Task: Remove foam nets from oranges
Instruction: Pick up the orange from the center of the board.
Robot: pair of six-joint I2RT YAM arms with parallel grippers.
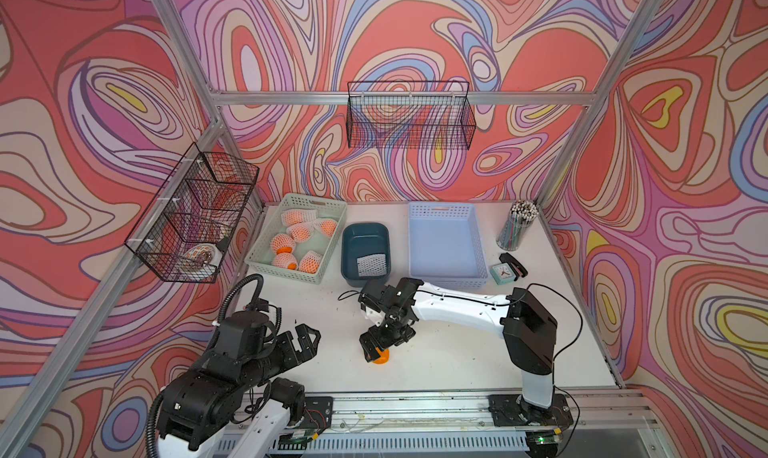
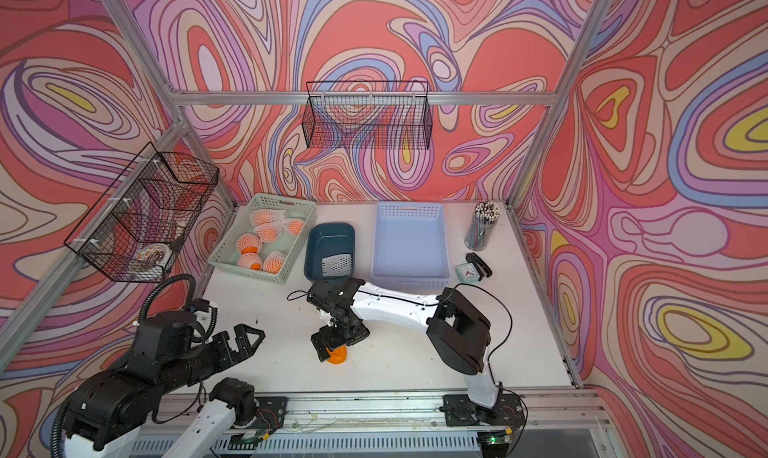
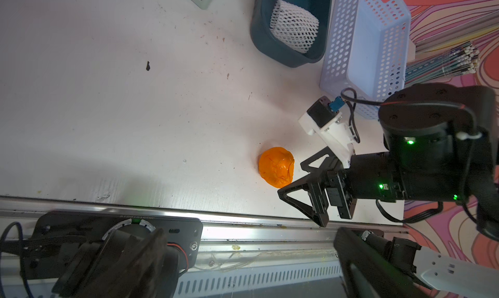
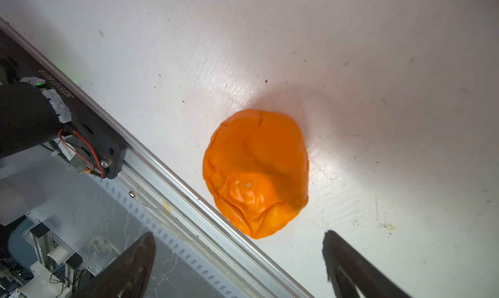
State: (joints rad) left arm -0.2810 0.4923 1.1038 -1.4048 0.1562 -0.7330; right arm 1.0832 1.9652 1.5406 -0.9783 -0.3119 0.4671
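A bare, lumpy orange (image 4: 256, 175) sits on the white table (image 1: 457, 352) near its front edge. The right gripper (image 3: 291, 180) hovers just over it, jaws wide and empty. One foam net (image 1: 371, 265) lies in the teal tub (image 1: 353, 236). Netted oranges (image 1: 282, 241) fill the green basket (image 1: 324, 204). The left gripper (image 1: 312, 344) is spread, holding nothing.

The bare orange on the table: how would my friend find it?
Find the white table, then its front metal rail. By the right gripper lies a dented bright-orange fruit, the only one without a white foam net.
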